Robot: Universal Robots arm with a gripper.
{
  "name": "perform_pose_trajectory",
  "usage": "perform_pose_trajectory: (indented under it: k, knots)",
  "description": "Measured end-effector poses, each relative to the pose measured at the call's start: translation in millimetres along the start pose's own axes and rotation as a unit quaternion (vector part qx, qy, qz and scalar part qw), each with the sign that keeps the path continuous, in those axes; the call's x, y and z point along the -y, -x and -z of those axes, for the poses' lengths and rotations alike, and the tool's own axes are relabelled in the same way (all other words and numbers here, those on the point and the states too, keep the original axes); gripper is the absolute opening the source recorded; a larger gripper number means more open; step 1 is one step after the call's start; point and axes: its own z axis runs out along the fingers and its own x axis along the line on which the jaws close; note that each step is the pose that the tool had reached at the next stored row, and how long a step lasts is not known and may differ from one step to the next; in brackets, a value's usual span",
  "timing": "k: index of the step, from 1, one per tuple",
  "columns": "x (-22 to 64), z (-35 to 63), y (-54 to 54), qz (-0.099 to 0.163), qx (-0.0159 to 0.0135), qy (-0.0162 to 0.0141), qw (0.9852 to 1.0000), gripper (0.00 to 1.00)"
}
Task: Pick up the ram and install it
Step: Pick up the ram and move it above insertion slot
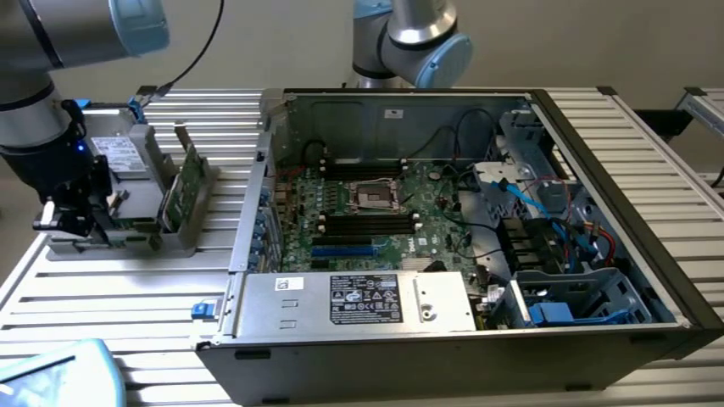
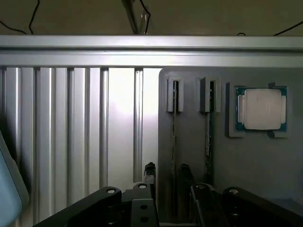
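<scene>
claw point(image 1: 77, 222) sits low over the grey holder point(image 1: 142, 191) on the worktop point(image 1: 114, 297), in the exterior view at 9 o'clock from the open pc case point(image 1: 453, 212). claw is partly open, fingers point(image 2: 184, 174) straddling the ram point(image 2: 173, 142) - it stands edge-up in a holder slot, not clamped. second card point(image 2: 208, 142) in the neighbouring slot.

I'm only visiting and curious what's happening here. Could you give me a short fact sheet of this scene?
Gripper: open, hanging over the holder
Ram: on edge in a holder slot, between the fingers, not lifted
Also in holder: second stick, CPU
Case: open, at the exterior view's right of the holder
Motherboard: exposed inside the case
</scene>
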Motion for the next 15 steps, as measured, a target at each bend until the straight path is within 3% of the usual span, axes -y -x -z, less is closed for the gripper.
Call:
perform_pose_trajectory:
  k: [7, 14, 15]
  knots:
    - [0.9, -9.9, 0.8, 0.0, 0.0037, -0.0002, 1.0, 0.33]
    - [1.6, -17.4, 1.8, 0.001, 0.0149, -0.0003, 0.9999, 0.33]
    - [1.5, -17.5, 1.8, 0.001, 0.0153, -0.0003, 0.9999, 0.33]
